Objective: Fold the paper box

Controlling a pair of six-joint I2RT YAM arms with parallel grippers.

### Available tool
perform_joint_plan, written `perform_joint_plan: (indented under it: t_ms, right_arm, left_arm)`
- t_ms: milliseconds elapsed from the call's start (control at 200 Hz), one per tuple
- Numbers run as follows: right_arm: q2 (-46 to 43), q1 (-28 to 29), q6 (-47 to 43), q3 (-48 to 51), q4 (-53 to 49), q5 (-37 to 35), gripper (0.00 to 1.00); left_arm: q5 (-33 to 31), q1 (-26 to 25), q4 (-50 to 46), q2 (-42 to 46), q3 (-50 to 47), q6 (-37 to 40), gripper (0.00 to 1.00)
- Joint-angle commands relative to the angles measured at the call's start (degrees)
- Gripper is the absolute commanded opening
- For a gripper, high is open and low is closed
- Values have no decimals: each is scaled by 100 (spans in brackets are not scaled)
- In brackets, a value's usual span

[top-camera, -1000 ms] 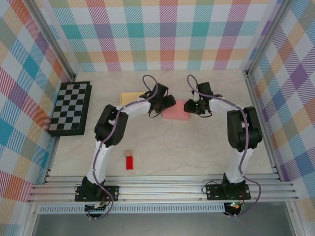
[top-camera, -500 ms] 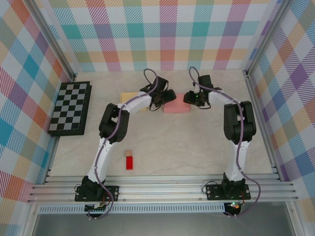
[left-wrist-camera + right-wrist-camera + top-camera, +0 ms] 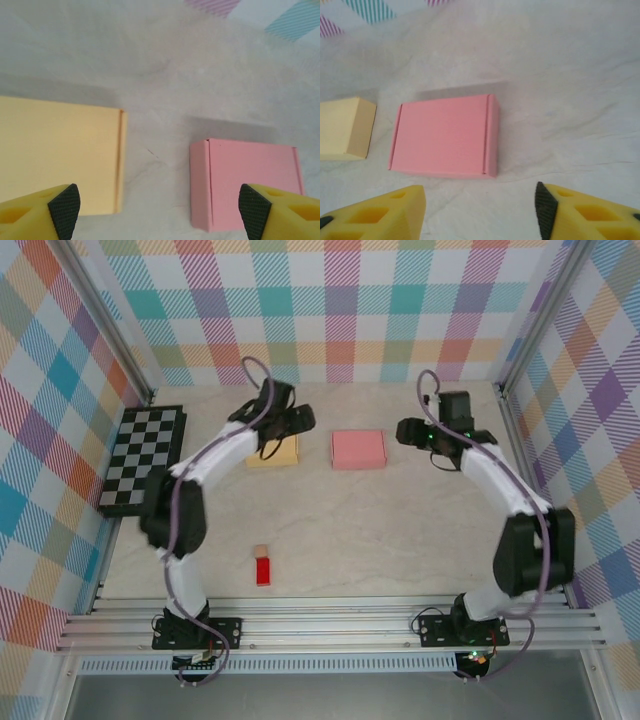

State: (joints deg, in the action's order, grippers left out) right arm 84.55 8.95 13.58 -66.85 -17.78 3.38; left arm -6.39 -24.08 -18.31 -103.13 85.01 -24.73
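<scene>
The pink paper box point(image 3: 358, 449) lies closed and flat on the table at the back middle, free of both grippers. The left wrist view has it at the lower right point(image 3: 247, 182), and the right wrist view has it left of centre point(image 3: 442, 135). My left gripper point(image 3: 305, 422) hovers to the box's left, above the yellow box point(image 3: 273, 450); its jaws point(image 3: 159, 212) are open and empty. To the right of the pink box, my right gripper point(image 3: 403, 430) is apart from it, open point(image 3: 480, 207) with nothing between the fingers.
The yellow box point(image 3: 55, 155) sits just left of the pink one. A checkerboard point(image 3: 143, 458) lies at the left wall. A small red block point(image 3: 263, 571) and a tan cube point(image 3: 260, 551) rest near the front. Plaid walls close in the back and sides.
Both grippers have drawn away from the pink box, the left one leftwards and the right one rightwards, and both jaws have widened. The box now lies alone, slightly farther back.
</scene>
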Motion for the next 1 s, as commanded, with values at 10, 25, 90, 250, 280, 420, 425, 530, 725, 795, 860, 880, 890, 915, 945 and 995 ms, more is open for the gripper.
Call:
perform_joint_plan:
  t_ms: [10, 25, 90, 250, 280, 420, 425, 530, 725, 795, 860, 880, 890, 915, 945, 995]
  right_arm:
    - [-1093, -63, -410, 1161, 384, -1482, 72]
    - [-1249, -68, -397, 1334, 470, -1663, 77]
    - [-1856, -112, -348, 2025, 814, -2277, 90]
    - [-2277, -252, -410, 3306, 1804, -2808, 100]
    - [-2203, -292, -375, 3469, 1969, -2802, 100]
    - [-1747, -408, -180, 4031, 3064, -2648, 100]
    - [-1726, -410, -181, 4053, 3107, -2648, 100]
    - [-1397, -492, -260, 4362, 3998, -2606, 100]
    - [-872, -824, -752, 4440, 5269, -1684, 100]
    - [-529, -879, -894, 4538, 5998, -1143, 100]
    - [0, -878, -1144, 4780, 6943, -513, 100]
    - [186, -880, -1269, 4857, 7275, -267, 100]
    - [259, -878, -1327, 4892, 7470, -149, 100]
    - [286, -869, -1458, 4955, 7672, 187, 100]
    - [93, -841, -1593, 4927, 7289, 367, 100]
    - [234, -838, -1538, 4878, 7415, 307, 100]
  left_arm:
    - [-1147, 272, 1554, 1908, -2142, 644, 86]
    - [-1253, 340, 1664, 2098, -2409, 645, 86]
    - [-1831, 546, 2173, 2835, -3474, 790, 87]
    - [-3032, 681, 2465, 3652, -5035, 1424, 92]
    - [-3111, 785, 2397, 3647, -5169, 1291, 92]
    - [-2874, 1112, 4359, 3458, -6251, 1762, 94]
    - [-2840, 1136, 4453, 3418, -6295, 1770, 94]
    - [-2216, 1414, 5432, 2898, -6486, 2097, 100]
    - [-931, 1670, 7309, 1461, -6604, 2615, 100]
    - [-660, 1673, 6881, 1430, -6383, 2721, 100]
    - [-598, 1719, 6837, 1328, -6274, 2703, 100]
    - [-554, 1751, 6682, 1371, -6231, 2668, 100]
    - [-542, 1775, 6638, 1369, -6209, 2643, 100]
    - [-487, 1836, 6601, 1319, -6144, 2590, 100]
    - [-298, 1929, 6490, 1353, -6124, 2541, 100]
    - [-221, 1991, 6520, 1335, -6124, 2520, 100]
